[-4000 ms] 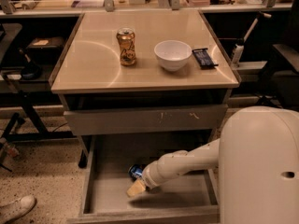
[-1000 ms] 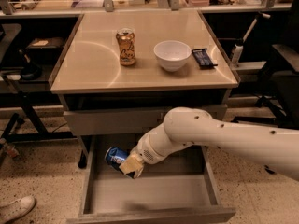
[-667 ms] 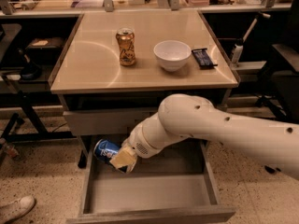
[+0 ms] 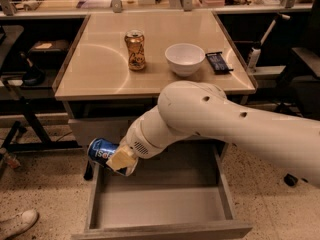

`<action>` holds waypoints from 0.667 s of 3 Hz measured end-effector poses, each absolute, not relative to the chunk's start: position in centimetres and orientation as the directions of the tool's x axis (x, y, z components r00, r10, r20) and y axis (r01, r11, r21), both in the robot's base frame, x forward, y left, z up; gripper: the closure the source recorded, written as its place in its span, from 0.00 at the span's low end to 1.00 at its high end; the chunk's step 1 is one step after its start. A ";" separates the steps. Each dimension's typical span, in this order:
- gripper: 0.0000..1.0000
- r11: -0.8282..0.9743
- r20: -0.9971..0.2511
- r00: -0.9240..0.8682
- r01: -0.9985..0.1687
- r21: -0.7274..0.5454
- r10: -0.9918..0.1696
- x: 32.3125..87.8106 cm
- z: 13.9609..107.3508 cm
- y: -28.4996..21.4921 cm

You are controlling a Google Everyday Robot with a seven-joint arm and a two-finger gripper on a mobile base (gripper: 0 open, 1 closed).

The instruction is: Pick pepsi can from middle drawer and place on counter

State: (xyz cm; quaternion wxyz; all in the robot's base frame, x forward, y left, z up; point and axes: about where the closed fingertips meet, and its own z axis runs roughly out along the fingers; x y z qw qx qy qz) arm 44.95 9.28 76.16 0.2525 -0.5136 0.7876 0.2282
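Observation:
My gripper (image 4: 116,160) is shut on the pepsi can (image 4: 101,151), a small blue can with white lettering, held tilted on its side. It hangs in the air over the left edge of the open middle drawer (image 4: 165,204), below the counter's front left corner. The drawer floor is bare grey. The counter (image 4: 95,64) is a glossy tan tabletop above the drawer cabinet. My white arm reaches in from the right and hides part of the drawer's back.
On the counter stand a gold-orange can (image 4: 135,50), a white bowl (image 4: 185,59) and a dark wrapped bar (image 4: 218,62). A grey drawer front (image 4: 97,129) sits under the counter. A shoe (image 4: 17,224) lies on the floor at lower left.
My gripper has lifted the pepsi can out of the drawer and carried it up and to the left, past the drawer's left wall.

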 end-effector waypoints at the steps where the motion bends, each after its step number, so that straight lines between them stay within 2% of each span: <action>1: 1.00 0.365 -0.668 -0.305 -0.929 0.053 -0.679 47.8 79.6 10.5; 2: 1.00 0.367 -0.693 -0.263 -0.930 -0.003 -0.671 51.6 84.1 11.6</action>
